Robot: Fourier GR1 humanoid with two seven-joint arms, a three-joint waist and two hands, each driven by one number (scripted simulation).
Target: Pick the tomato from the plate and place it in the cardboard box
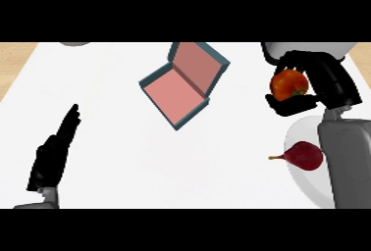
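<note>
The white worktop (pixel 130 162) carries the open cardboard box (pixel 185 83), pink inside, well to the left of the right hand (pixel 304 98). The plate (pixel 308 188) sits below that hand, half hidden by the forearm, with a dark red fig-like fruit (pixel 304 156) on it. The right hand's fingers curl round the tomato (pixel 288 84), lifted off the plate. The left hand (pixel 54 152) rests open, fingers straight.

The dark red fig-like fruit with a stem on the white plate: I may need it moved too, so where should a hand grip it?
Grip the dark red fruit across its rounded body from above; its stem points left, so avoid that thin end.
</note>
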